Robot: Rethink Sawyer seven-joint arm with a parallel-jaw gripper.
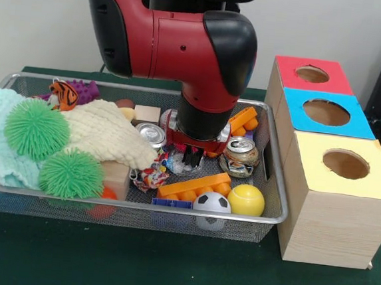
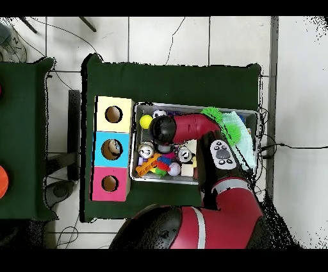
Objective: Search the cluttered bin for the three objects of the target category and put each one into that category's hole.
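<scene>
My gripper (image 1: 190,157) hangs low in the middle of the wire bin (image 1: 274,190), just above a small colourful wrapped toy (image 1: 152,174). The arm's wrist hides it in the overhead view. A silver can (image 1: 152,134) lies to its left and another can (image 1: 241,147) to its right, over a crushed one (image 1: 238,165). In front sit a yellow ball (image 1: 246,199), a soccer ball (image 1: 212,202) and an orange brick (image 1: 195,185). The box beside the bin has a red hole (image 1: 312,74), a blue hole (image 1: 326,112) and a yellow hole (image 1: 346,164).
Two green spiky balls (image 1: 37,128) (image 1: 71,173) rest on a cream cloth (image 1: 111,132) and a mint cloth (image 1: 0,139) at the bin's left. Behind them lie a tiger toy (image 1: 64,93), a purple toy (image 1: 85,90) and a wooden block (image 1: 146,114).
</scene>
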